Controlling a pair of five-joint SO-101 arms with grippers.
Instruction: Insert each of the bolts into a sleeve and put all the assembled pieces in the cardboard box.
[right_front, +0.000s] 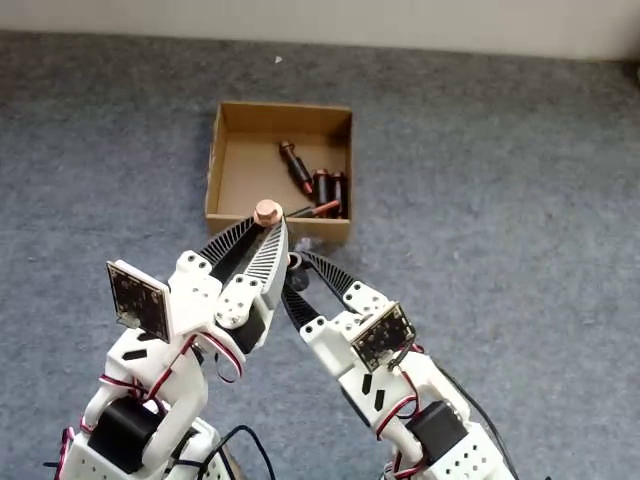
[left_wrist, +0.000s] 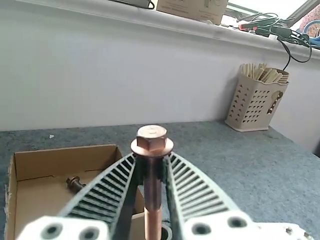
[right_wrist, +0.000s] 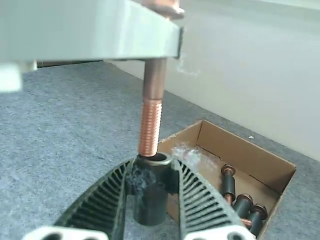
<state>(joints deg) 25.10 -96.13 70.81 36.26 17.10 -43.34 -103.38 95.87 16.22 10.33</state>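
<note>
My left gripper (left_wrist: 152, 167) is shut on a copper bolt (left_wrist: 151, 170), held upright with its hex head (right_front: 267, 212) on top. Below it my right gripper (right_wrist: 150, 175) is shut on a dark sleeve (right_wrist: 150, 192), also upright. The bolt's threaded tip (right_wrist: 148, 137) sits just inside the sleeve's open mouth. Both grippers meet just in front of the cardboard box (right_front: 221, 160). Inside the box lie assembled pieces (right_front: 318, 185), dark sleeves with copper bolts, also visible in the right wrist view (right_wrist: 239, 202); one piece (left_wrist: 75, 183) shows in the left wrist view.
Grey carpet (right_front: 500, 200) covers the table on all sides of the box. A pale wall (left_wrist: 100, 75) stands behind it, with a perforated holder of sticks (left_wrist: 255, 100) off to one side.
</note>
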